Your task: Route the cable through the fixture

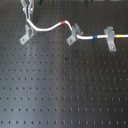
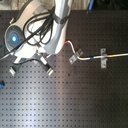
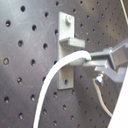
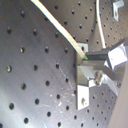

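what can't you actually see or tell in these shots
- Tool: cut off by the top edge in the first exterior view; hidden behind the arm in the second exterior view.
- Cable end: partly hidden between the tool's fingers in both wrist views.
- Fixture slot: blurred in the first wrist view, so the cable's seating is unclear.

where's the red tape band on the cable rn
In the first exterior view the red tape band sits on the cable at upper centre, just left of the middle clip.

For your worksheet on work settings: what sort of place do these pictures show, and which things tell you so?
Probably a lab or robotics test bench: a black board with a regular grid of holes, small metal clips fixed to it, and a white cable strung through them.
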### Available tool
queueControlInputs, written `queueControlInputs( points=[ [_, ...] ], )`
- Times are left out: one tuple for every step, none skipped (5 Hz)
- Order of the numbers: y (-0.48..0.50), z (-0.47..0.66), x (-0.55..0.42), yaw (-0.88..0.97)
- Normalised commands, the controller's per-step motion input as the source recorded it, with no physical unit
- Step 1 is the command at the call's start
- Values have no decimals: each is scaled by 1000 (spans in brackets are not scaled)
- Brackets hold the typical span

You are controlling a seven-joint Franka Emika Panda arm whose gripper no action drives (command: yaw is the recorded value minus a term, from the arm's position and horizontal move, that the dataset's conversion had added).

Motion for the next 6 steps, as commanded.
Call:
queueControlInputs(
  points=[
    [57,245,-24,791],
    [-10,16,109,463],
    [14,126,5,700],
    [16,165,-41,803],
    [-132,63,-162,0],
    [-121,124,-141,-89]
  ],
)
